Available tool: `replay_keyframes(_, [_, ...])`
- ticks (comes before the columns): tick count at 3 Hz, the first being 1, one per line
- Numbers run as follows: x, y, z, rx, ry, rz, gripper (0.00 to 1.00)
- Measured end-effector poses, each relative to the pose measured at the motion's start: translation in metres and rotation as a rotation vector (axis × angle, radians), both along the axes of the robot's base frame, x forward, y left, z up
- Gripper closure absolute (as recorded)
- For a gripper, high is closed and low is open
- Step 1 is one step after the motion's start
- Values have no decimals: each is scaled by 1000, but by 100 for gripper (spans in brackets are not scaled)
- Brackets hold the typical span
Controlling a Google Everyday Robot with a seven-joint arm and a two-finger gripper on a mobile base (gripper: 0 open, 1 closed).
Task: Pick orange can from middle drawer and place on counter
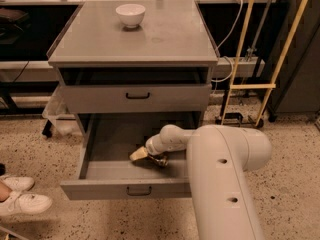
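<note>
views: one | seat: high, behind the arm [225, 184], facing forward and down | range: near, arm fills lower right | frame: bench [170, 39] at top, open middle drawer [107, 146] below | pincer [143, 155]: inside that drawer

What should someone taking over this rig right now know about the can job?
Gripper: down inside the open middle drawer, right at the orange can; a grasp cannot be confirmed.
Orange can: on the drawer floor, towards the front.
Counter: no can on it; a white bowl sits near its back edge.
Done: drawer open, arm reached to the can.
Left: secure the can, lift it out, and set it on the counter, probably clear of the bowl.
</note>
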State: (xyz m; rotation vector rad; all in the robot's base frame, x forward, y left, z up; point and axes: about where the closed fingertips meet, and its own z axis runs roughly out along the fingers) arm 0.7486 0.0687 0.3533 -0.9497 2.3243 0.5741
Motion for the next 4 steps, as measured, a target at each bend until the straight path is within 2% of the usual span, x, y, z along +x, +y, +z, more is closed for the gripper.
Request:
replay_keyframes(3, [3, 2, 7, 3, -10, -7, 89])
replay_keyframes(4, [2, -7, 23, -22, -47, -54, 100])
